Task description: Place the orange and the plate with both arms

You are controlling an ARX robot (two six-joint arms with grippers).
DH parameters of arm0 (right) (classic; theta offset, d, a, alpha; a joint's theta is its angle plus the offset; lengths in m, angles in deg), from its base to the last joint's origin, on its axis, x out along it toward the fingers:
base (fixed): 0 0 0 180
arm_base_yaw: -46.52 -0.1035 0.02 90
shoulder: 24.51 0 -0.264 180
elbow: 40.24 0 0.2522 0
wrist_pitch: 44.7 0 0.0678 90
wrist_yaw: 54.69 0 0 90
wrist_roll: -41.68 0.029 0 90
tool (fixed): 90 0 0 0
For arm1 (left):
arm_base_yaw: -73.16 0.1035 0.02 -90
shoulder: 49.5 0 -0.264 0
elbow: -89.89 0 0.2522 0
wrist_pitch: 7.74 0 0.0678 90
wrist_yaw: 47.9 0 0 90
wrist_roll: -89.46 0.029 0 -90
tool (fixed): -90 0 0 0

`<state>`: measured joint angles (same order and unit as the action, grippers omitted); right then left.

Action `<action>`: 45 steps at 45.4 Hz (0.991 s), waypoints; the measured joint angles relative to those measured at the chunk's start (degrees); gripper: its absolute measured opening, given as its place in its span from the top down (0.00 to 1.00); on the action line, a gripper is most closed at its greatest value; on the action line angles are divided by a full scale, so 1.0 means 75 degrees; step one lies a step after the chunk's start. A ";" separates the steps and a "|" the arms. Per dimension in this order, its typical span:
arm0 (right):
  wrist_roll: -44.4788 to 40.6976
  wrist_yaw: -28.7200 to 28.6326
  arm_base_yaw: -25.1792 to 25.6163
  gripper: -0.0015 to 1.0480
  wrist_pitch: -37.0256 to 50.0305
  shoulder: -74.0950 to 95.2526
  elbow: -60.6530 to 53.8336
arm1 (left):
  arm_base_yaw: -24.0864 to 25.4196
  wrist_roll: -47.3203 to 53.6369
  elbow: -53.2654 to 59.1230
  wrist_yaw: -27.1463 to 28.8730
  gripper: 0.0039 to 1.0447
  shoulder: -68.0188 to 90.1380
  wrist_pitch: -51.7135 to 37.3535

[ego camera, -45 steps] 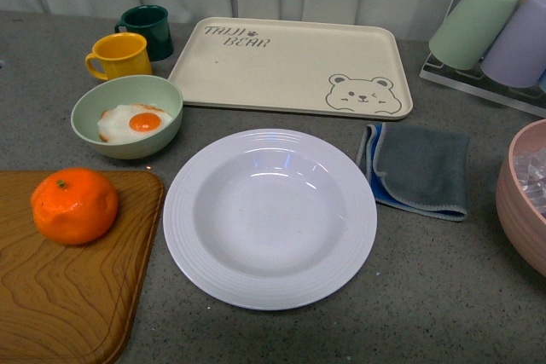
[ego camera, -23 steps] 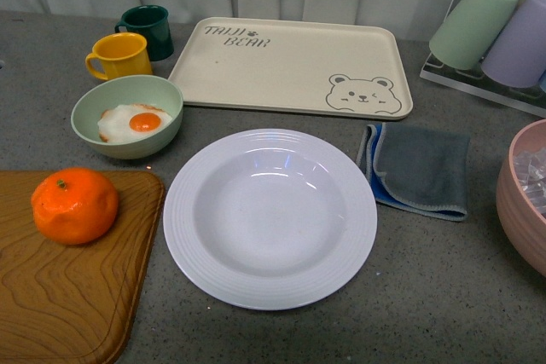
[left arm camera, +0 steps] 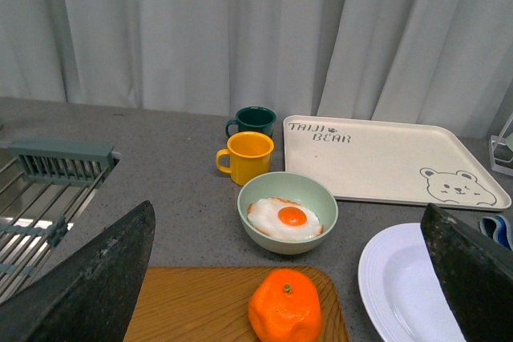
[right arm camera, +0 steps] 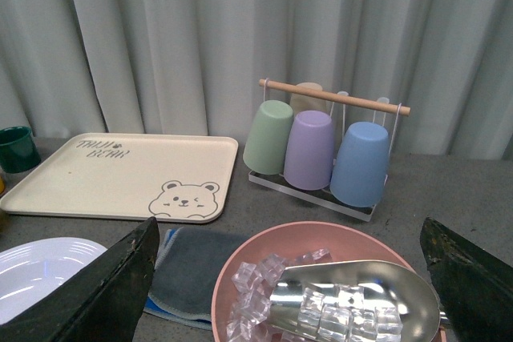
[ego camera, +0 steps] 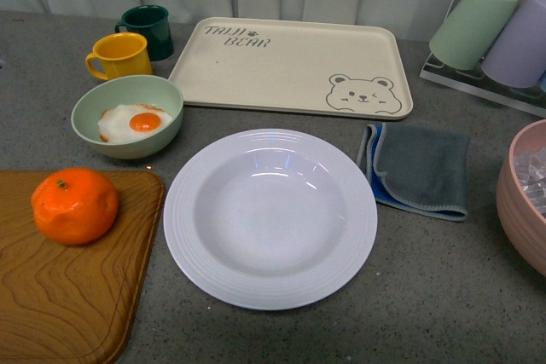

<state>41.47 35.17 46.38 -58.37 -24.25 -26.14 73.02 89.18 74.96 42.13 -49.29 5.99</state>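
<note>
The orange (ego camera: 75, 205) lies on a wooden cutting board (ego camera: 60, 296) at the front left; it also shows in the left wrist view (left arm camera: 285, 306). The white ridged plate (ego camera: 270, 216) sits empty on the counter in the middle, right of the board; its edge shows in the left wrist view (left arm camera: 397, 282) and the right wrist view (right arm camera: 40, 270). Neither arm shows in the front view. My left gripper (left arm camera: 288, 278) is open, above and in front of the orange. My right gripper (right arm camera: 288, 278) is open, above a pink bowl of ice.
A pale green bowl with a fried egg (ego camera: 127, 115), a yellow mug (ego camera: 119, 56) and a dark green mug (ego camera: 147, 30) stand at the back left. A cream bear tray (ego camera: 294, 66) lies behind the plate. A grey cloth (ego camera: 420, 168), pink bowl (ego camera: 522, 193) and cup rack (ego camera: 490, 27) are right.
</note>
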 joint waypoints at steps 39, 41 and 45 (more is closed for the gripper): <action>0.0000 0.0003 0.0000 0.09 0.0000 -0.0006 0.0000 | -0.1466 -0.1035 -0.3861 0.0248 0.06 1.2021 -0.1332; 0.0000 0.0003 0.0000 0.09 0.0000 -0.0006 0.0000 | -0.1469 -0.1046 -0.3952 0.0309 0.06 1.2254 -0.1341; 0.0000 0.0003 0.0000 0.09 0.0000 -0.0006 0.0000 | -0.1413 -0.1064 -0.4162 0.0385 0.06 1.2645 -0.1361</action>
<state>41.47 35.19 46.38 -58.37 -24.30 -26.14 62.42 81.21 43.75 45.01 45.55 -4.22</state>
